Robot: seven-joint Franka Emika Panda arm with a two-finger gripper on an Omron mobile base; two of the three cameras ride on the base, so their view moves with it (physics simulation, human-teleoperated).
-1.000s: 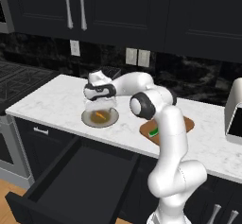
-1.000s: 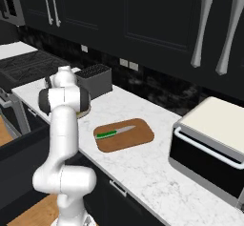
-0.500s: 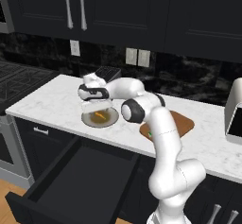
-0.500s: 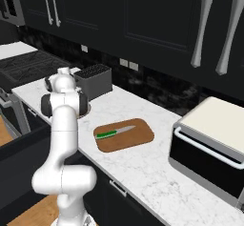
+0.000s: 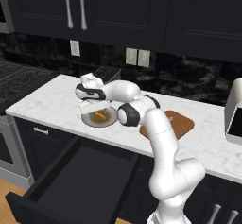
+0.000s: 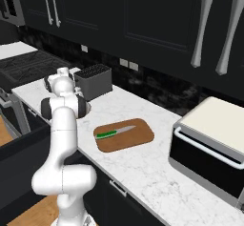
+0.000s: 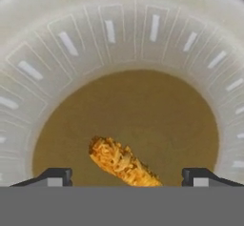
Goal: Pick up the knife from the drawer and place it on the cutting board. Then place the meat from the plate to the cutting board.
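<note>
As you compare this with a second ago, you will see the arm has swung left and dropped, so the end effector [image 5: 92, 108] now hangs low over the plate [image 5: 108, 121], where before it stood higher above it. From the hand camera, your two fingertips [image 7: 56, 176] sit wide apart, one at each side of the meat [image 7: 123, 162], which lies flat between them on the plate's brownish centre. Nothing is clamped; the strip rests untouched, and whether the tips reach the plate surface you cannot tell.

On the left base camera the meat [image 5: 99, 116] shows as an orange sliver on the plate, on the white marble table [image 5: 42, 104], partly under the white hand. To its right the cutting board [image 5: 182, 124] is partly behind the forearm. From the right base camera you see the cutting board [image 6: 138, 139] with the knife [image 6: 113, 133] lying on it, green handle to the left, blade to the right, just as it lay earlier. The drawer [image 5: 56, 185] stands pulled open below the table's near edge, unchanged. A dark toaster [image 6: 93, 81] sits on the table far of the arm.
</note>
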